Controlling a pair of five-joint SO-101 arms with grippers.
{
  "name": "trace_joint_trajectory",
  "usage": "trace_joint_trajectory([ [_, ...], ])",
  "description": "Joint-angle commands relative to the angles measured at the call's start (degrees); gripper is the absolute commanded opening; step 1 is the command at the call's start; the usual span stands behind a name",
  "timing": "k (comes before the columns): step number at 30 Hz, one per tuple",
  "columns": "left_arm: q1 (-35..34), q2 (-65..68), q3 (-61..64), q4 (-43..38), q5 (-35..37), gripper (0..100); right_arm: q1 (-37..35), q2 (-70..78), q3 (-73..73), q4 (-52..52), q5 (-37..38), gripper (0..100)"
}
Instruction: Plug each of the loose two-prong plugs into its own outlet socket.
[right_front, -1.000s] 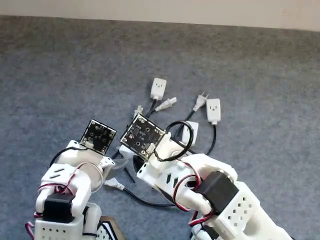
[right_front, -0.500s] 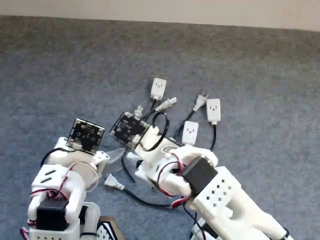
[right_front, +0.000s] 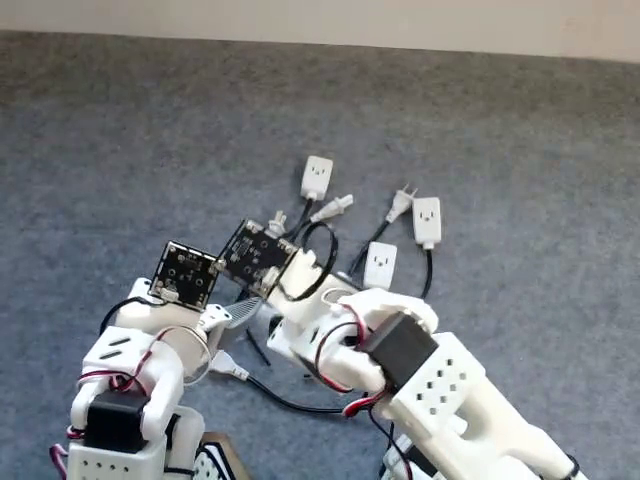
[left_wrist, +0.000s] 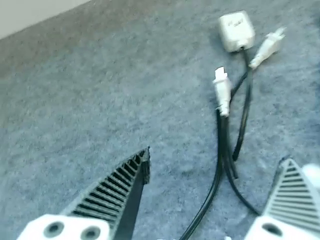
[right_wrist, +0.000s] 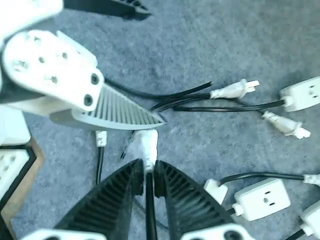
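My right gripper (right_wrist: 148, 170) is shut on a black cord just behind its white two-prong plug (right_wrist: 147, 142), low over the carpet. In the high view the right arm (right_front: 400, 360) slants in from the lower right. My left gripper (left_wrist: 216, 157) is open, and one ribbed finger (right_wrist: 115, 107) sits just beyond the held plug. Ahead of the left gripper lie a loose plug (left_wrist: 221, 90), an outlet socket (left_wrist: 235, 31) and a second plug (left_wrist: 267, 42). Three white sockets (right_front: 317, 177), (right_front: 427, 221), (right_front: 380, 265) lie on the carpet, with plugs (right_front: 332, 208), (right_front: 400, 203) between them.
Black cords (right_wrist: 180, 100) cross the grey carpet (right_front: 120, 140) between the arms and the sockets. Another plug (right_front: 232, 370) lies beside the left arm's base (right_front: 120, 420). A brown base corner (right_wrist: 20, 160) sits beside the left arm's base. Open carpet lies to the far left and right.
The right arm swung left and forward a second ago, then held nearly still. The left arm shifted left, then came back right toward the right gripper.
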Motion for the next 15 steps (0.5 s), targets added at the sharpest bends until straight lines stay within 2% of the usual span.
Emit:
trace_joint_trajectory([
  [1, -3.1, 0.6, -3.0, -0.4, 0.0, 38, 2.9, 0.4, -5.9, -1.4, -0.5, 0.5],
  [6, -11.6, 9.0, -11.6, -0.4, -1.3, 38, 2.8, 10.2, -12.5, 0.5, -0.6, 0.5],
  [9, -19.8, 22.1, -22.3, -0.4, -1.3, 38, 2.7, 18.8, -21.1, 2.4, -0.4, 0.5],
  [15, -40.7, 53.0, -48.6, -0.8, -3.7, 38, -0.8, 32.5, -35.0, 4.8, -0.3, 0.5],
])
